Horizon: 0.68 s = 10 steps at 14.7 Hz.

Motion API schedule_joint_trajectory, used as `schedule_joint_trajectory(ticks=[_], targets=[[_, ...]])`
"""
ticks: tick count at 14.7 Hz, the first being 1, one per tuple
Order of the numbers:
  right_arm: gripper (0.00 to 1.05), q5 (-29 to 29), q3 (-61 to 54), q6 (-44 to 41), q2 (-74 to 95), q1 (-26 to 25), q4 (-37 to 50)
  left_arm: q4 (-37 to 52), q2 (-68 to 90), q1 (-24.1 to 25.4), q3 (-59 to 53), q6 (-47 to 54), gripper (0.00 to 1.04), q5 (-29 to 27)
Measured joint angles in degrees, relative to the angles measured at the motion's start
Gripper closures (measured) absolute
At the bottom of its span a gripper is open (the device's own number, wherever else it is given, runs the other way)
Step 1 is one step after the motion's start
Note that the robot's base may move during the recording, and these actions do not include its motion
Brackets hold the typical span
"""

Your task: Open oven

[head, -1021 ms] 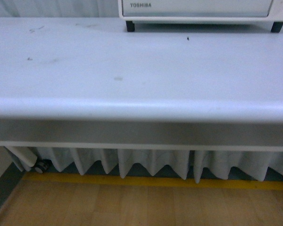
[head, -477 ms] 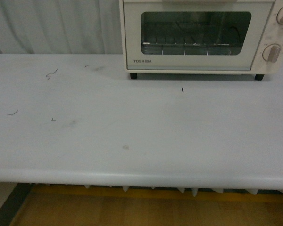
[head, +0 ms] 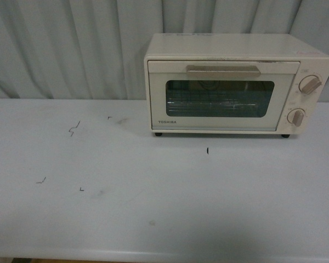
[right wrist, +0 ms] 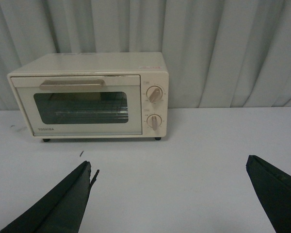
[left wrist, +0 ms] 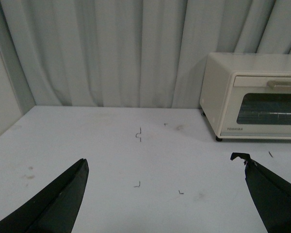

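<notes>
The cream-white TOSHIBA oven [head: 230, 82] stands at the back right of the white table [head: 153, 208], its glass door shut and the beige bar handle [head: 223, 70] across the top of the door. Two round knobs [head: 309, 83] sit at its right. The oven [left wrist: 254, 94] also shows in the left wrist view and the oven [right wrist: 89, 94] in the right wrist view, some way ahead of both grippers. My left gripper [left wrist: 165, 167] is open over bare table. My right gripper [right wrist: 169, 167] is open too, holding nothing. Neither arm appears in the front view.
A pleated grey curtain [head: 71, 49] hangs right behind the table. Small dark marks and scuffs [head: 74, 129] dot the tabletop left of the oven. The table's front edge [head: 153, 256] runs along the bottom of the front view.
The front view has tilted upward: a second ago it showed the table's front edge and floor, now the whole oven and curtain.
</notes>
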Motion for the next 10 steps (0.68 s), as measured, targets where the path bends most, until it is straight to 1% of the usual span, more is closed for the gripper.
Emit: schedule_joint_trajectory(ticks=[10], targets=[[0.06,0.0,0.0,0.0,0.0,0.0,-0.1,-0.2,0.0,0.0,0.0,0.0,0.07,0.0]])
